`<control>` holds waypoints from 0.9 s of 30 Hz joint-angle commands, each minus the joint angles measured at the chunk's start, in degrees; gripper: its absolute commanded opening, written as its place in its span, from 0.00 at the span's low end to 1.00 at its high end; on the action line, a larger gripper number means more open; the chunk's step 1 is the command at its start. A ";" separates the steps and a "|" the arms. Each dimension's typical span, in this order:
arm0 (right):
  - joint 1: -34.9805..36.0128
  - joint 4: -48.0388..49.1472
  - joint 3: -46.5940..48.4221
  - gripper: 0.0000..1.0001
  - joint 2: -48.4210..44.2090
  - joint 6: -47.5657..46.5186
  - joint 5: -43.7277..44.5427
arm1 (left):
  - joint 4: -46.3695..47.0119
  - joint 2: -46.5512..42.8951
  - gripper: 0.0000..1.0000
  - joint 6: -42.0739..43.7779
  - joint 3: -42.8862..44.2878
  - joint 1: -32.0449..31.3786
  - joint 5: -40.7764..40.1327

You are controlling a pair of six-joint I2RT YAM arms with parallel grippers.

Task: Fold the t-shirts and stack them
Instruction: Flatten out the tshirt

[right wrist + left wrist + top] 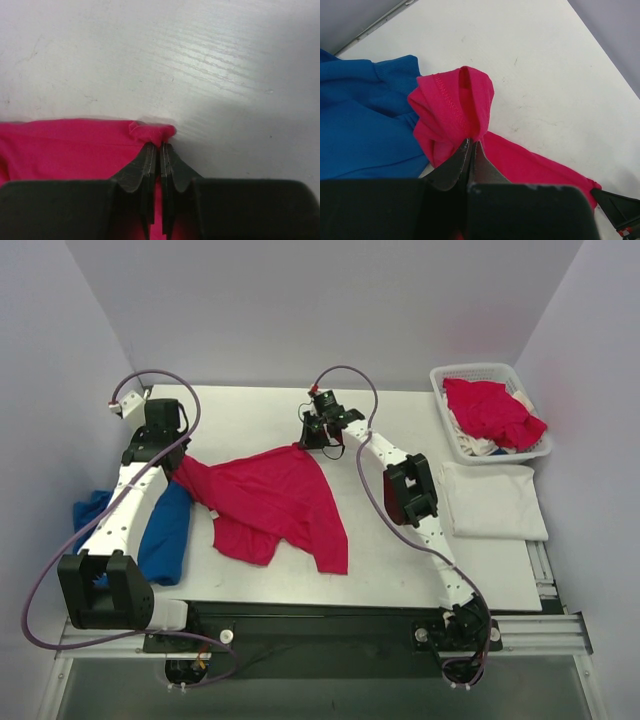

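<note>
my left gripper (471, 145) is clamped on a bunched edge of the pinkish-red t-shirt (275, 502); my right gripper (160, 146) pinches another corner tight.

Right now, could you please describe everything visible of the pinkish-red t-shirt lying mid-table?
The pinkish-red t-shirt is plain soft cloth with stitched hems, lying crumpled and partly spread on the white table. The left gripper is shut on its bunched sleeve, beside a blue garment; the right gripper is shut on a corner of its far edge.
</note>
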 commanded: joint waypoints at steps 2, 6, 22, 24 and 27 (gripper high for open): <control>-0.59 -3.44 -4.59 0.00 -6.54 -2.55 6.13 | 0.70 -1.90 0.00 0.19 1.25 -0.31 0.47; -2.43 -3.44 -11.43 0.00 -16.71 -4.22 13.15 | 1.14 -1.72 0.00 1.33 3.01 -0.31 1.35; -10.97 -3.44 -35.17 0.00 -64.80 -14.76 27.84 | 3.34 -3.30 0.00 11.44 23.75 1.71 22.43; -10.97 -3.44 -38.43 0.00 -71.45 -15.29 28.20 | 3.86 -5.93 0.00 11.52 24.89 1.71 23.76; -10.79 -3.44 -43.51 0.00 -81.12 -15.56 27.85 | 4.65 -10.94 0.00 11.52 25.34 1.71 24.82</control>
